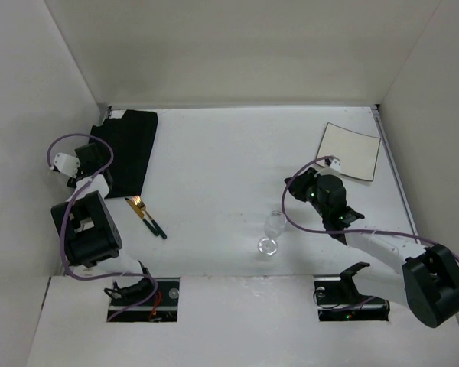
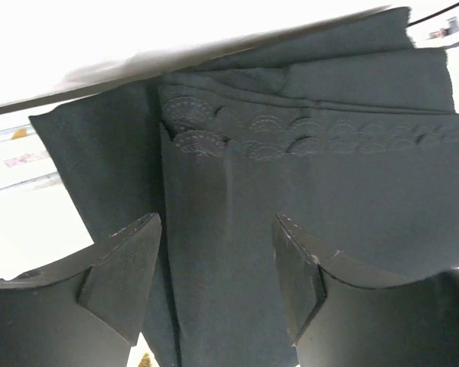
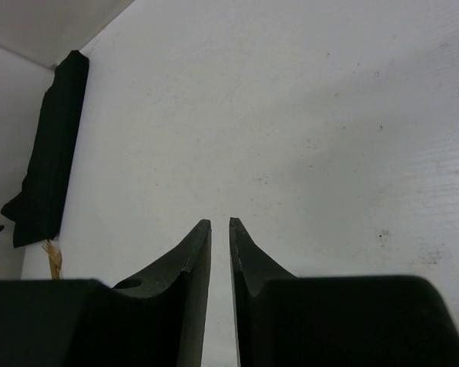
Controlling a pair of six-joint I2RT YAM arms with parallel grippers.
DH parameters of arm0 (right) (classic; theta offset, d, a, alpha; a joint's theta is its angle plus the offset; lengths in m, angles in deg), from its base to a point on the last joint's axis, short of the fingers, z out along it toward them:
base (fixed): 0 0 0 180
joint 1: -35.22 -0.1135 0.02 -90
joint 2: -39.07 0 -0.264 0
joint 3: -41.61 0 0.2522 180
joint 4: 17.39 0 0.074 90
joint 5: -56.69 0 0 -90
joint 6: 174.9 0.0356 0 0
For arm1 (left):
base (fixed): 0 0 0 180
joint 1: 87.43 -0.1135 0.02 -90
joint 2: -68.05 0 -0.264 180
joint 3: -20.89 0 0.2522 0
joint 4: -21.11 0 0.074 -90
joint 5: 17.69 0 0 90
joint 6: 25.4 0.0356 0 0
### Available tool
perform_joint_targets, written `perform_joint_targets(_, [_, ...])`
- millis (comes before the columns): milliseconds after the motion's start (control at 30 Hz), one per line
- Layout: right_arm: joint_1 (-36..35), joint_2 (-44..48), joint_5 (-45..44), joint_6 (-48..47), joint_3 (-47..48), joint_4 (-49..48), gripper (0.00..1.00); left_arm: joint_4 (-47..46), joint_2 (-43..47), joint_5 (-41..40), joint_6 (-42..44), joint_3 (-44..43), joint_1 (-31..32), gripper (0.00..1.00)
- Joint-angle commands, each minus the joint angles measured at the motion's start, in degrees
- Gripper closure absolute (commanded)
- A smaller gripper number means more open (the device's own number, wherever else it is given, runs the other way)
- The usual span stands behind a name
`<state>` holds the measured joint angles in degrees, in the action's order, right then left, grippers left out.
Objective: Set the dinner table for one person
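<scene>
The white dinner table (image 1: pixel 214 153) holds a black cloth mat (image 1: pixel 130 149) at the far left. Gold-and-green cutlery (image 1: pixel 145 216) lies just in front of the mat. A clear wine glass (image 1: pixel 271 232) stands near the front middle, and a white square plate with a dark rim (image 1: pixel 350 151) lies at the far right. My left gripper (image 1: pixel 107 164) is open over the folded mat (image 2: pixel 329 176), with its fingers (image 2: pixel 130 267) either side of a fold. My right gripper (image 1: pixel 289 186) hangs over bare table (image 3: pixel 329 115), shut and empty (image 3: pixel 220 223).
White walls stand on the left, far and right sides. A metal rail (image 1: pixel 394 176) runs along the right edge. In the right wrist view the mat (image 3: pixel 50 168) and a gold cutlery tip (image 3: pixel 53 256) show at the far left.
</scene>
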<state>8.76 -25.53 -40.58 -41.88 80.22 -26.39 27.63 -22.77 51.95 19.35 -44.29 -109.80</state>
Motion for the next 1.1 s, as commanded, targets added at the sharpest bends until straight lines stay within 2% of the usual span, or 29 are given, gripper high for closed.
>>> perform_joint_targets(0, [-0.65, 0.0, 0.41, -1.01, 2.58, -2.72, 0.78, 2.15, -0.84, -2.05, 1.83, -2.11, -0.79, 0.44])
perform_joint_targets(300, [-0.65, 0.17, 0.32, -1.28, 2.49, -2.72, 0.78, 2.67, -6.81, -2.84, 4.12, -5.53, -0.79, 0.43])
perform_joint_targets(367, [-0.65, 0.44, 0.32, -1.28, 2.32, -2.72, 0.78, 2.41, -7.96, -2.84, 4.47, -6.41, -0.7, 0.51])
perform_joint_targets(467, [-0.65, 0.35, 0.41, -1.36, 2.32, -2.72, 0.78, 2.06, -9.01, -3.02, 4.65, -7.55, 0.09, 0.7])
perform_joint_targets(533, [-0.65, -0.17, 0.32, -1.54, 2.58, -2.72, 0.78, 1.71, -8.84, -3.02, 4.56, -8.26, 1.66, 0.8])
perform_joint_targets(733, [-0.65, -0.71, -0.29, -1.54, 2.58, -3.16, 0.78, -1.97, -6.21, -3.63, 6.49, -10.72, 10.71, 0.95])
perform_joint_targets(933, [-0.65, -0.18, -0.38, -1.1, 2.14, -3.52, 0.78, -9.0, -3.22, -3.46, 11.85, -13.26, 23.8, 0.97])
perform_joint_targets(1067, [-0.65, 0.26, -1.08, -0.75, 1.79, -3.52, 0.78, -14.54, -4.79, -0.66, 19.83, -16.6, 34.08, 0.97])
